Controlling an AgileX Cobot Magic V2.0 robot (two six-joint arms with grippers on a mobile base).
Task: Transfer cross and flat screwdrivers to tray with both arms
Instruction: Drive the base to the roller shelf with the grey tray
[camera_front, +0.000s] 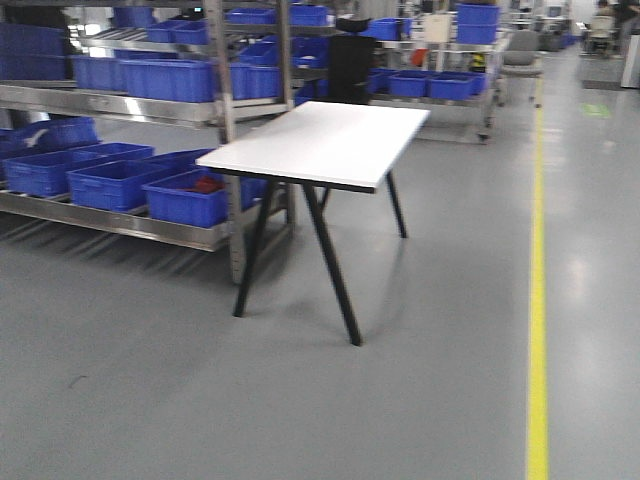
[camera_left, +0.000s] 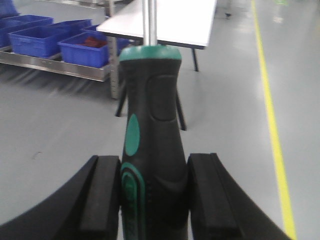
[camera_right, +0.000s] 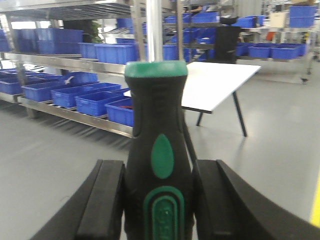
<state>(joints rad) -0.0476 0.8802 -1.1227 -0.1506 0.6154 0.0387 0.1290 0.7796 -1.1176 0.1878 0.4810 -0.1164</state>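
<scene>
In the left wrist view my left gripper (camera_left: 154, 192) is shut on the black-and-green handle of a screwdriver (camera_left: 151, 115). Its silver shaft points up and away, out of the top of the frame. In the right wrist view my right gripper (camera_right: 159, 197) is shut on the handle of a second black-and-green screwdriver (camera_right: 157, 130), shaft likewise pointing up out of frame. Neither tip shows, so I cannot tell cross from flat. The tray is out of view. The front view shows no arm or gripper.
A white table (camera_front: 320, 140) on black legs stands ahead on the grey floor. Steel shelving (camera_front: 225, 120) with several blue bins (camera_front: 110, 180) runs along the left. A yellow floor line (camera_front: 537, 300) runs on the right.
</scene>
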